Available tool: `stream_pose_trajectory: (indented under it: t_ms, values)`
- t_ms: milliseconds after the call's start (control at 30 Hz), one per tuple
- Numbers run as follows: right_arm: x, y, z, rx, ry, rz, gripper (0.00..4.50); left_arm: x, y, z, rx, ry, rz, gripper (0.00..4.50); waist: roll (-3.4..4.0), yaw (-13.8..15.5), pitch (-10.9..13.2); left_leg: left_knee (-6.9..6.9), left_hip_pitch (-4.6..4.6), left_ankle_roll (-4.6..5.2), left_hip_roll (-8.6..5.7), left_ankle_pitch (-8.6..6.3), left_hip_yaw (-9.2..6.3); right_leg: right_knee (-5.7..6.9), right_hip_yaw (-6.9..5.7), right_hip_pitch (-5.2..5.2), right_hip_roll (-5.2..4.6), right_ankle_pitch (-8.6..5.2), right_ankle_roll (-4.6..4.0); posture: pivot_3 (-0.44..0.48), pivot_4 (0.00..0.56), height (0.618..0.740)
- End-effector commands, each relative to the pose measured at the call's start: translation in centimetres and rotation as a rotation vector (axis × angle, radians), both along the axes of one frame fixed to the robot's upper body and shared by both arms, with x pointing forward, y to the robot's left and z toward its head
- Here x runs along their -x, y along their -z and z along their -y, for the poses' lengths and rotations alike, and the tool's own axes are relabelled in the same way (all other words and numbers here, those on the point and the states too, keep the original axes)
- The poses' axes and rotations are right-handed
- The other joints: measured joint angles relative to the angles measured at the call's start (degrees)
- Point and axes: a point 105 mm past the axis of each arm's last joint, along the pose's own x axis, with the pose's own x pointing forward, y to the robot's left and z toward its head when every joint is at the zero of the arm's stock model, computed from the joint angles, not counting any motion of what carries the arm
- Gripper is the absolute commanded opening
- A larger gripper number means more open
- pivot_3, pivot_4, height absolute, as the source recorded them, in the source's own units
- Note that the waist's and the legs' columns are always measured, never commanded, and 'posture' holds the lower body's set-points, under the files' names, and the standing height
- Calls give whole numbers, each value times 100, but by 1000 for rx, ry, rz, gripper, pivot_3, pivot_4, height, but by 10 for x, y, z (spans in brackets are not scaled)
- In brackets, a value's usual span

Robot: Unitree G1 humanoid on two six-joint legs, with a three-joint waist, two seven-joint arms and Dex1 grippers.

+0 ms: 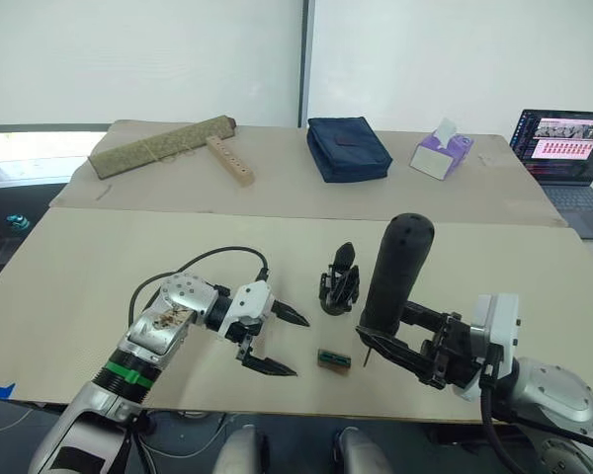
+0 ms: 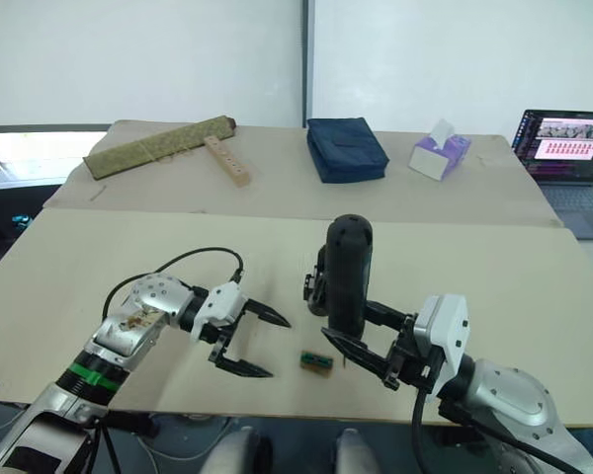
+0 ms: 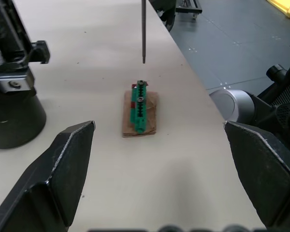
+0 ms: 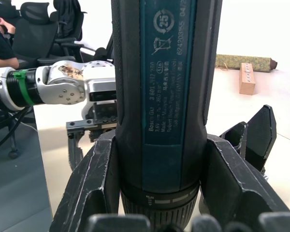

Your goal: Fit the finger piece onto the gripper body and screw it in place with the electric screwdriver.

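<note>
The right claw (image 1: pixel 400 336) is clamped around the lower end of the long thick black cylindrical electric screwdriver (image 1: pixel 395 272), which stands nearly upright with its rounded end up and its thin metal bit (image 3: pixel 143 31) pointing down, the tip just above the beige tabletop (image 1: pixel 99 267). The left claw (image 1: pixel 277 341) hovers low over the near part of the tabletop with its two black fingers (image 3: pixel 63 174) spread wide and nothing between them.

The chunky black plastic gripper body (image 1: pixel 339 281) stands on its round base just left of the screwdriver and slightly farther away, to the right of and beyond the left claw. A small green-and-brown rectangular block (image 1: pixel 333 360) lies flat on the tabletop between the two claws, just near-left of the bit's tip and in line with the left claw's open fingers.

On the far tabletop lie a rolled olive-green mat (image 1: pixel 158 146), a drilled wooden block (image 1: pixel 229 158), a dark blue fabric pouch (image 1: pixel 347 148) and a purple tissue box (image 1: pixel 441 153); an open laptop (image 1: pixel 565 148) sits at the far right.
</note>
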Motion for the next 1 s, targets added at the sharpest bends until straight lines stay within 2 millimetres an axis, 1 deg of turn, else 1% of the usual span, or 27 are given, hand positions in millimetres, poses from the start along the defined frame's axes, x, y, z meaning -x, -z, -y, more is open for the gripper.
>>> stream_pose_trajectory:
  t_ms: [33, 300, 500, 1000]
  values:
    - [5, -13, -5, -20, -36, 86, 1910, -1, -9, 4, 22, 24, 42, 4500, 0, 1, 0, 0, 0, 0, 0, 0, 0, 0, 0, -1, 1, 0, 0, 0, 150, 738]
    - [7, -18, -9, -29, -67, 96, 1910, 0, -10, 4, 13, 31, 53, 4500, 0, 3, 0, 0, 0, 0, 0, 0, 0, 0, 0, 0, 0, 0, 0, 0, 150, 738]
    - [2, -26, -11, -48, -80, 103, 1910, -1, -8, 3, 8, 31, 59, 4500, 0, 1, 0, 0, 1, 0, 1, 0, -1, 0, 0, 0, 1, 0, 0, 0, 150, 738]
    - [-3, -25, -20, -48, -108, 89, 1910, 0, -9, 9, 12, 37, 66, 4500, 0, 2, 0, 0, -1, 0, 0, 0, 0, 0, 0, 0, 0, 0, 0, 0, 150, 738]
